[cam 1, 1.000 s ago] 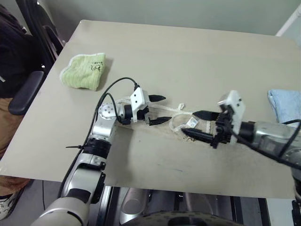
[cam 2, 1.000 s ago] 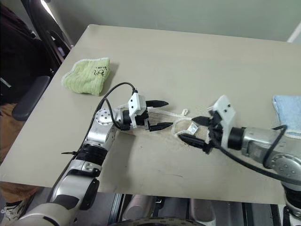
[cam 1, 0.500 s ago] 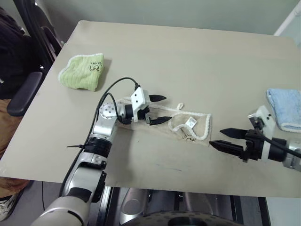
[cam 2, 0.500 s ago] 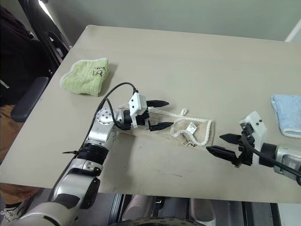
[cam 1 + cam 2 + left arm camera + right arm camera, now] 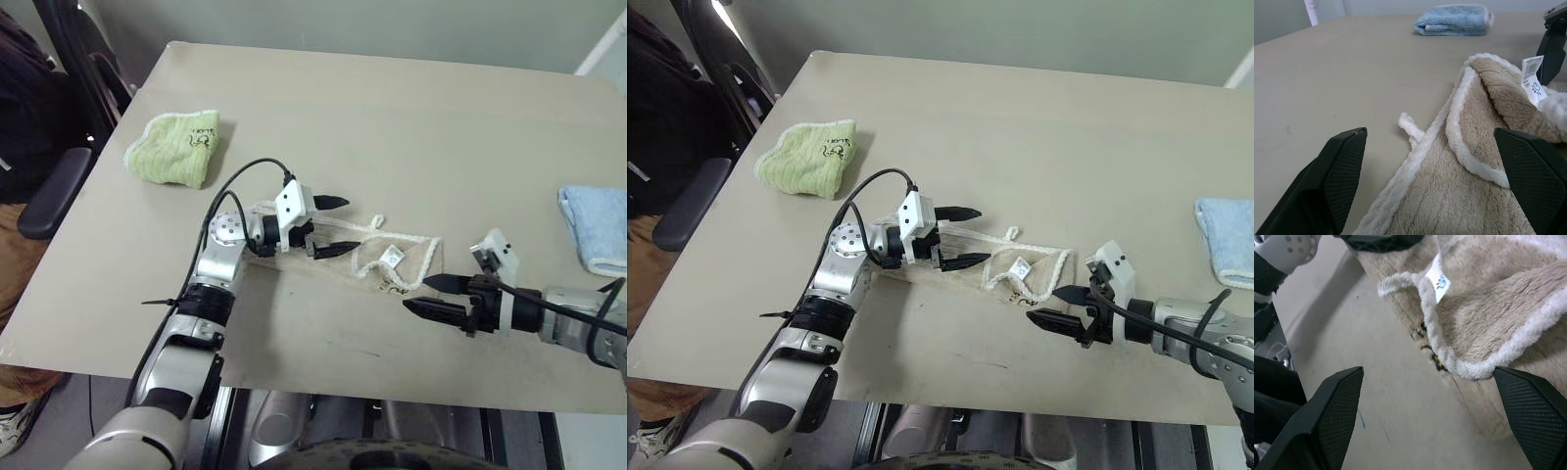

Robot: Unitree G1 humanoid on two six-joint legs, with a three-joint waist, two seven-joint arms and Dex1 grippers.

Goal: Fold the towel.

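light-blue towel (image 5: 594, 227) cut by frame edge, towel (image 5: 392, 269) logo too small to read

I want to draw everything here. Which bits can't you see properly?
- Towel: its left end is hidden behind the left gripper in the eye views; its logo is too small to read.
- Light-blue towel: cut off by the picture's right edge.
- Lime-green towel: its print is too small to read.

Three towels lie on one table (image 5: 392, 108): one beige towel (image 5: 392, 269) at centre, one green towel (image 5: 176, 147) at ten o'clock, one blue towel (image 5: 596, 227) at three o'clock. Two grippers: left (image 5: 331, 226), right (image 5: 423, 294). One chair (image 5: 54, 191) at nine o'clock.
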